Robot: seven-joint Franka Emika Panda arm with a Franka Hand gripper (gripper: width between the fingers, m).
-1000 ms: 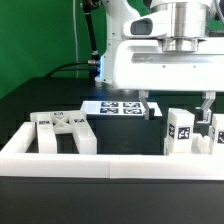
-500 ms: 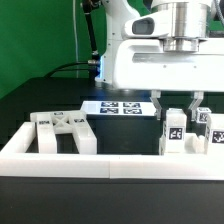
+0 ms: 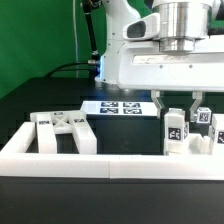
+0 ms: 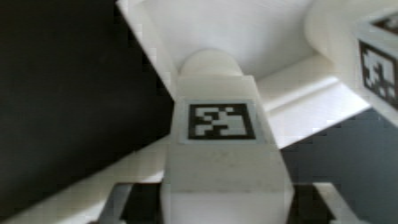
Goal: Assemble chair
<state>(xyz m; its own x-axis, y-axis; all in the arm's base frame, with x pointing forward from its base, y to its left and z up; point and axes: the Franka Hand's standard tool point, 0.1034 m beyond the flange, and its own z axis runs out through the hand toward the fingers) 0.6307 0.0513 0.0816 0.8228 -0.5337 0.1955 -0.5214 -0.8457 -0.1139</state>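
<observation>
Across the near part of the black tabletop (image 3: 40, 95), short of its edge: one long white rail (image 3: 110, 160), no part of the chair.

Behind it, toward the exterior view's left: one frame piece (image 3: 62, 128), tagged, lying flat, untouched.

Toward the exterior view's right: two square posts, upright, close together.
- The nearer post (image 3: 174, 128) stands between the fingers (image 3: 157, 103). A second ago these stood wide apart on either side of it; they have now closed onto its upper part. In the wrist view the same post shows its tag centred in the grip.
- The second post (image 3: 203, 122) stands just beside it, free.

Farther back: marker board (image 3: 122, 107), flat on the tabletop.

Judgement: the grasp is made, and the post already stands in its mating part. It is being turned to screw it in. The close neighbour could be knocked when the fingers turn.
</observation>
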